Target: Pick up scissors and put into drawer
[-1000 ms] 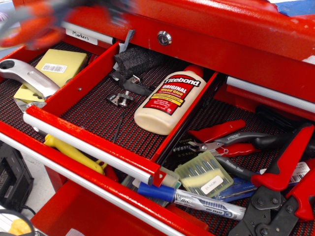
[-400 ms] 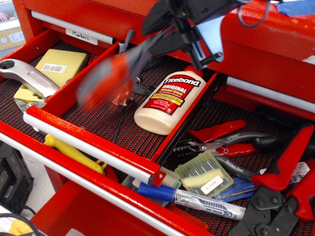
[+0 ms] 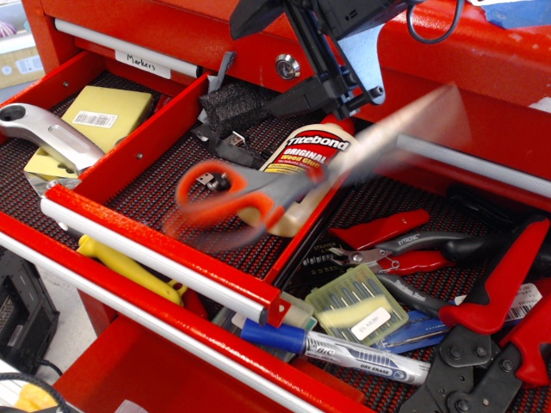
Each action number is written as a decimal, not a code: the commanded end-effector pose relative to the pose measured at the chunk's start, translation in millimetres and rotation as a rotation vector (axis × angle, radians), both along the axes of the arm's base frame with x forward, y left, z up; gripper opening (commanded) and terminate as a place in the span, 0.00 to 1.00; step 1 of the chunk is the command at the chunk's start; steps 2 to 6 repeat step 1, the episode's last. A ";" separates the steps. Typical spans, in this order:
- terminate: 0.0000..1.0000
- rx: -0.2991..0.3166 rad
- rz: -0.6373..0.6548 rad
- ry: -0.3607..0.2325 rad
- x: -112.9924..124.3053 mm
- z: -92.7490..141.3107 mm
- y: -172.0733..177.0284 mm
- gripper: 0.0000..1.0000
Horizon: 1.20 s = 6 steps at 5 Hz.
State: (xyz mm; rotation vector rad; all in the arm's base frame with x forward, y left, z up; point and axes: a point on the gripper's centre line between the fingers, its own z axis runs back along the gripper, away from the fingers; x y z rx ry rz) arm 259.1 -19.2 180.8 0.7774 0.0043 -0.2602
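The scissors (image 3: 250, 194) have orange-and-grey loop handles and are motion-blurred. They lie slanted over the narrow red drawer (image 3: 142, 146), with the handles low above its mesh liner. The blades stretch up and right across the glue bottle (image 3: 310, 142) and past the drawer's right wall. My black gripper (image 3: 349, 86) hangs at the top centre, just above the blades. Its fingers appear parted and I see nothing held between them. I cannot tell whether the scissors rest on the liner or are still in the air.
The drawer also holds a black foam block (image 3: 237, 101) and small metal parts (image 3: 211, 176). A silver utility knife (image 3: 52, 133) and a yellow pad (image 3: 103, 116) lie on the left. Red-handled pliers (image 3: 387, 245), crimpers (image 3: 499, 301), a bit case (image 3: 357, 305) and a marker (image 3: 344, 348) fill the lower drawer.
The scissors swept in from the upper left with the gripper. They have now dropped away from the fingers and swung flatter over the drawer. The gripper has stayed at the top centre.
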 end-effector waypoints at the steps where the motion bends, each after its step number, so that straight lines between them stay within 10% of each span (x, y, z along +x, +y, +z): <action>1: 1.00 -0.024 0.015 -0.061 0.9 10.8 -2.3 1.00; 6: 1.00 -0.024 0.015 -0.061 0.9 10.8 -2.3 1.00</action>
